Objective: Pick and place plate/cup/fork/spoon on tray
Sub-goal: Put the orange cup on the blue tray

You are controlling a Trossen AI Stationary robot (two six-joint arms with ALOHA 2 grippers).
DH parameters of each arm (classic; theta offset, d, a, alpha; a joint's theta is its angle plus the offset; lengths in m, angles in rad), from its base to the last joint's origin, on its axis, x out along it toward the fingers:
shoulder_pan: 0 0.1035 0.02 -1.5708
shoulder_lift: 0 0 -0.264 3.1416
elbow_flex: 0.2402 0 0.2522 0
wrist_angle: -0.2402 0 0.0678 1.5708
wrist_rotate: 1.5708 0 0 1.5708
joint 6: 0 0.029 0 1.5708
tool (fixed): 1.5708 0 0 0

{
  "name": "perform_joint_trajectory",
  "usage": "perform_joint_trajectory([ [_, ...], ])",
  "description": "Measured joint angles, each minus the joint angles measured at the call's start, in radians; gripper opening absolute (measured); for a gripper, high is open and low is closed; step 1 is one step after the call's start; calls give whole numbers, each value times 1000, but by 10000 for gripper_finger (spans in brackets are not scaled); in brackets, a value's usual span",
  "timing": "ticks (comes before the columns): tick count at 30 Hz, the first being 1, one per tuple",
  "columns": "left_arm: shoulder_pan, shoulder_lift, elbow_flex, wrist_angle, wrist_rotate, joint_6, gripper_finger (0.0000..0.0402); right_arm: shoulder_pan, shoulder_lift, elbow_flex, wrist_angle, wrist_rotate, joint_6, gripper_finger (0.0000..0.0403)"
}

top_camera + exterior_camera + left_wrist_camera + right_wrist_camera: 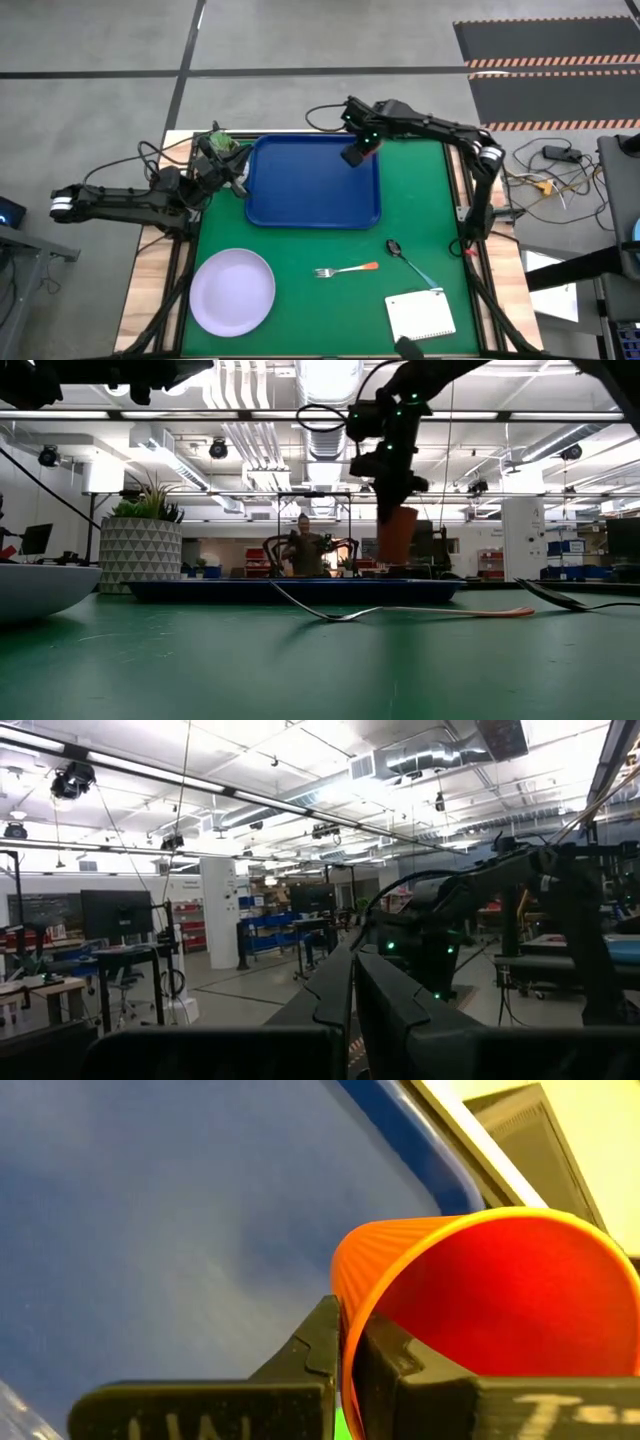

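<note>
My right gripper [358,152] is shut on the orange-red cup [397,535] over the far right corner of the blue tray [313,182]. The lavender plate [232,290] lies flat on the green mat at the near left. The orange-handled fork [345,270] and the blue-handled spoon [410,262] lie on the mat near the tray's near right side. My left gripper [228,178] waits shut and empty at the tray's left edge, by the plant pot. My right gripper holds the cup by its rim wall [345,1330], one finger outside [310,1350] and one inside [420,1370] the cup. The fingers come from above, pointing down. The cup hangs below them, mouth up and slightly tilted, its base [395,560] just above the tray.
A white pot with a green plant [218,145] stands at the tray's far left corner. A white spiral notepad [420,315] lies at the near right. Most of the tray floor [180,1230] is bare. A person [305,545] stands in the room behind.
</note>
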State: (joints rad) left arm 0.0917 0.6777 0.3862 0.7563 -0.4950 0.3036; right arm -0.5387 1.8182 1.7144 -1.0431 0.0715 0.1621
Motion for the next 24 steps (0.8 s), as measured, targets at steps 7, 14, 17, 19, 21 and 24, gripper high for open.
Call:
perform_joint_trajectory([
  [7, 0, -8, 0, 2, 0, 0, 0, 15, 80, 66, 0, 0, -48, 9],
  [14, 0, -10, 0, -1, 0, 0, 0, 20, 122, 67, 3, 6, -80, 9],
  [17, 0, -11, 0, 0, 0, 1, 0, 21, 142, 67, 4, 7, -95, 9],
  [19, 0, -13, 0, -2, 0, 1, 0, 22, 150, 67, 4, 8, -97, 9],
  [21, 0, -13, 0, 0, 0, 1, 0, 22, 156, 66, 7, 8, -98, 9],
  [24, 0, -13, 0, -1, 0, 1, 0, 22, 162, 66, 9, 9, -105, 9],
])
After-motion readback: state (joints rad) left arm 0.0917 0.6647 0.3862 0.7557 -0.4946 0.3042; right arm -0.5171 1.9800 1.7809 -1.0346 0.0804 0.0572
